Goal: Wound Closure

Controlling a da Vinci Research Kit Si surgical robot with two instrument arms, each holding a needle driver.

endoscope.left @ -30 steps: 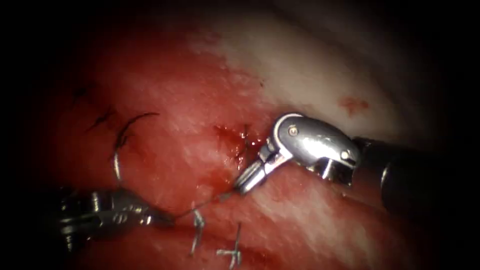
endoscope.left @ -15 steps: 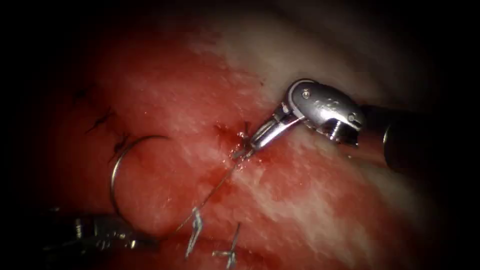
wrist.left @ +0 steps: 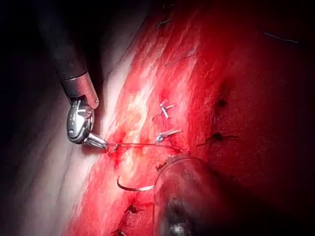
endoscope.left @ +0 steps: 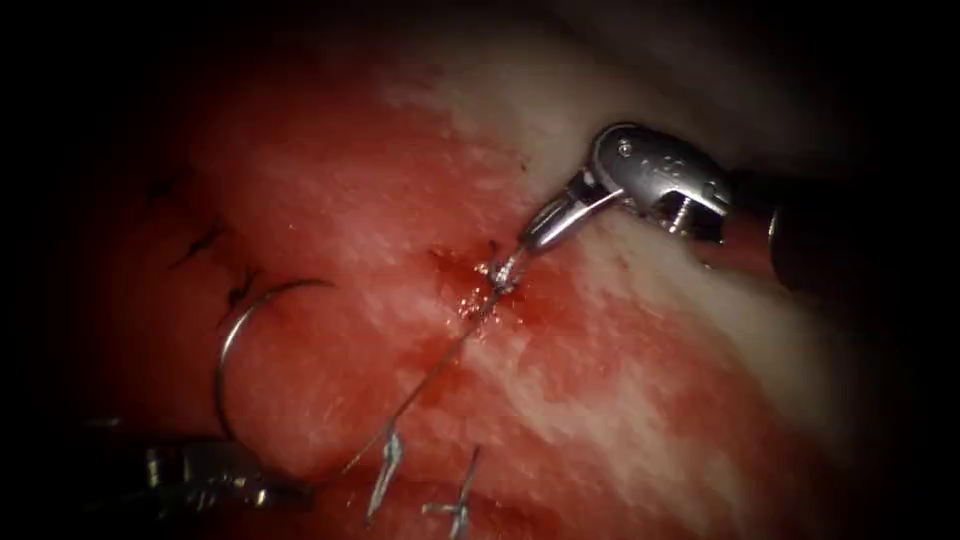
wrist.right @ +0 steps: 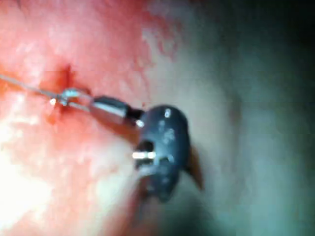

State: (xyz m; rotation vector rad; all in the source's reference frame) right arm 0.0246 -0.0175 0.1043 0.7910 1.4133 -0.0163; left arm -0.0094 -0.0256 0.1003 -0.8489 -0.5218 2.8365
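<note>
We see the right hand closed on the thread at the cut, its narrow steel jaws pinching the strand just where it leaves the tissue. The thread runs taut down and left to the left hand, low at the left of the cut. We cannot tell whether the left hand is closed. The curved needle arcs up from it, free of the tissue, its tip left of the cut. We judge the needle stiff, smooth and slippery, best gripped on its body, away from the tip. The thread is fine and limp; the tissue looks soft, wet and glossy with red fluid. Short cut ends of thread stand nearby.
</note>
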